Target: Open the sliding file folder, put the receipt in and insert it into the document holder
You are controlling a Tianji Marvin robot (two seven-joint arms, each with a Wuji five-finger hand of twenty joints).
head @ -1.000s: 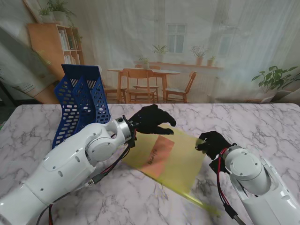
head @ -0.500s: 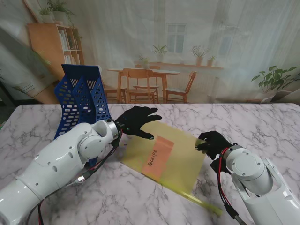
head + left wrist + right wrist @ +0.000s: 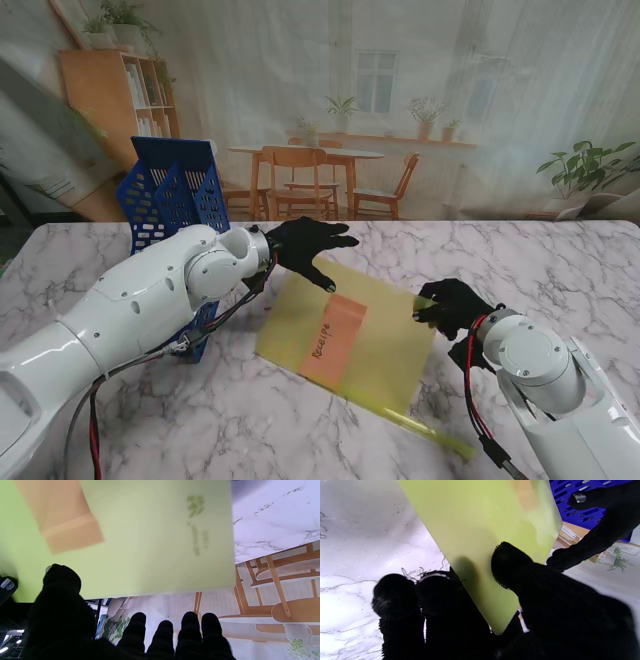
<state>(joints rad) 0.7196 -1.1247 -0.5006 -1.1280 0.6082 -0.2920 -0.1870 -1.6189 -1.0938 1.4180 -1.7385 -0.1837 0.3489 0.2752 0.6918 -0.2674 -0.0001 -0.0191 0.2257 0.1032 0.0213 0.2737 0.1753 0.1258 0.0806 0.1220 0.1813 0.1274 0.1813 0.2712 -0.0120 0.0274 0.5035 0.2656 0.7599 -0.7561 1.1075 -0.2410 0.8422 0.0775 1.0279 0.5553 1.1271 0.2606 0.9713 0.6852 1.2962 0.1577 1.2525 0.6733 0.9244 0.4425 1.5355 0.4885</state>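
Right wrist view alone shows right hand pinching folder; left hand spread.

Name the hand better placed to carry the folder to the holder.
Right hand: it pinches the folder corner. The left hand is open beside the holder, gripping nothing.

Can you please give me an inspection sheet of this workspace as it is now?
Surface: marble table, bare where visible.
Job's things: yellow folder with orange receipt inside; blue holder upright at left.
Clutter: nothing seen.
Hands: right hand pinches the folder's right edge; left hand open, fingers spread over the folder's far corner.
Cables: red and black wires along the left arm; more by the right wrist.
Surroundings: printed backdrop of a room.
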